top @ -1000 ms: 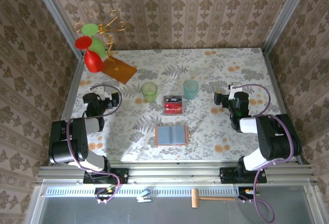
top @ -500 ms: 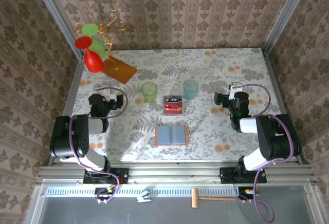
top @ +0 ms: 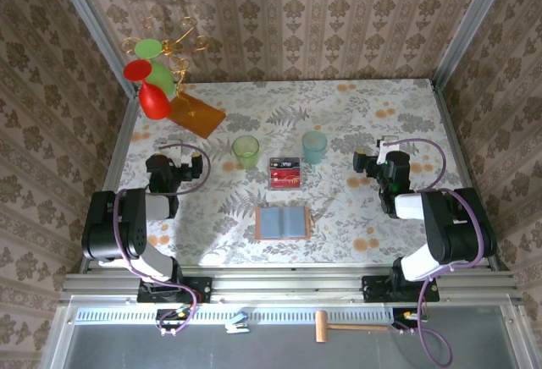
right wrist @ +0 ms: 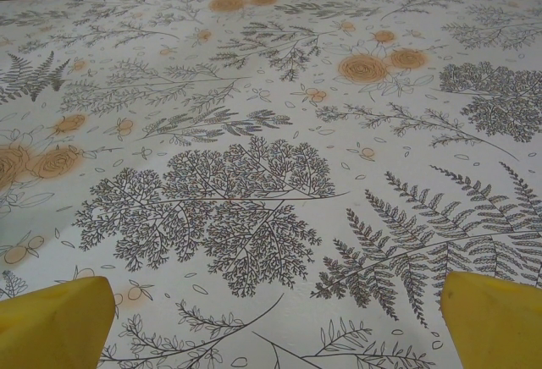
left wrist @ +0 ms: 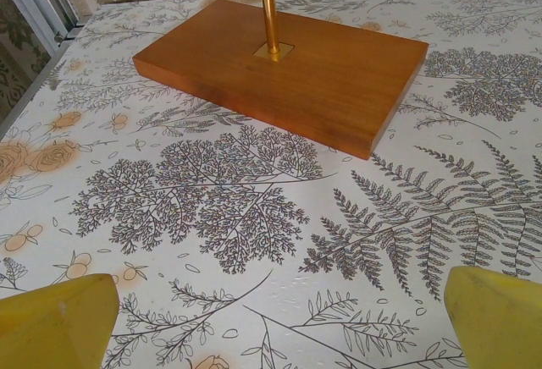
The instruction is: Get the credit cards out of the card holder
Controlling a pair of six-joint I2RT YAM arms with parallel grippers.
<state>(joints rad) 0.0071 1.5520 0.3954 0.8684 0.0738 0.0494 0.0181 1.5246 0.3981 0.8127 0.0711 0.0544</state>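
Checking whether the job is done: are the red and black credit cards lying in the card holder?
No, the credit cards lie apart from the open card holder, on its far side.

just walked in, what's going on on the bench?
Nothing is being handled. The left gripper and right gripper are both open, low over the table, off to either side. The card holder lies open mid-table. The credit cards lie apart from it, between the green cup and blue cup. The job isn't done.
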